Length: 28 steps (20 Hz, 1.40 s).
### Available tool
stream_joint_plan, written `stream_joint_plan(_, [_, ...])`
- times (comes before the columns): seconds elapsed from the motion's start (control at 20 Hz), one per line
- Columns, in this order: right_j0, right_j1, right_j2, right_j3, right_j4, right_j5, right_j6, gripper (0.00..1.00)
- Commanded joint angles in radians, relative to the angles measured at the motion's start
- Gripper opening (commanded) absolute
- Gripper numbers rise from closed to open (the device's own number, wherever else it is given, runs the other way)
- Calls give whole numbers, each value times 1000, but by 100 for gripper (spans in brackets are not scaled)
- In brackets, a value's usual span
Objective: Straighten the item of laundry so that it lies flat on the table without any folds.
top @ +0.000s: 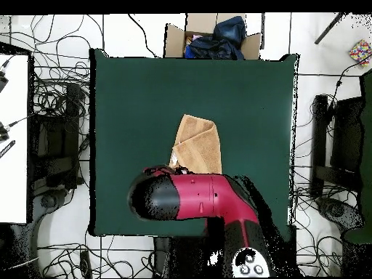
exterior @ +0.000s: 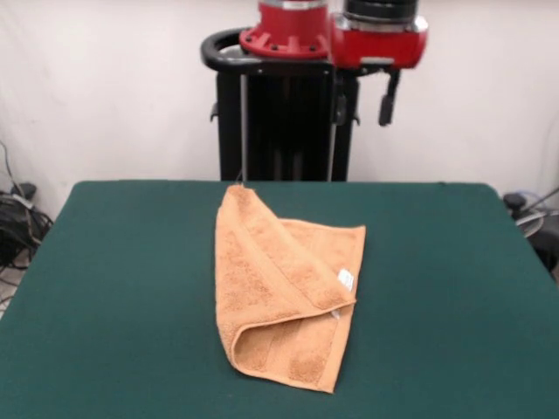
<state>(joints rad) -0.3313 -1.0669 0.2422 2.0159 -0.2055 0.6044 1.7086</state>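
Note:
The item of laundry (exterior: 284,292) is an orange-tan towel lying near the middle of the dark green table (exterior: 113,288). It is folded over itself: one flap lies diagonally across the lower layer, its rolled edge open toward the front. A small white tag (exterior: 346,279) shows at its right edge. One corner points toward the table's far edge. In the overhead view the towel (top: 196,142) lies on the table (top: 123,109), and the red and black arm (top: 192,197) covers its lower edge. The fingers of the gripper show only in the front view.
The black pedestal (exterior: 284,122) stands behind the table's far edge, with red arm joints (exterior: 336,30) above it. Beyond the table's top edge in the overhead view sits a cardboard box (top: 212,36) holding dark cloth. Cables (top: 54,87) cover the floor on both sides.

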Motion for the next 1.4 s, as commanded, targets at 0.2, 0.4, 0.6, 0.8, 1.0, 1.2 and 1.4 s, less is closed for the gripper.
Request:
stream_joint_plan(0.2, [-2,267,2,-191,-21,-12,91,100])
stream_joint_plan(0.4, [-25,326,11,-239,-37,-23,53,100])
stream_joint_plan(0.6, [-32,355,13,-264,-53,-32,47,100])
stream_joint_plan(0.8, [-34,379,13,-280,-60,-41,47,100])
stream_joint_plan(1.0, [-30,407,7,-286,-69,-66,60,100])
stream_joint_plan(1.2, [-25,443,-2,-298,-79,-97,69,100])
stream_joint_plan(1.4, [-20,464,-10,-302,-80,-122,77,100])
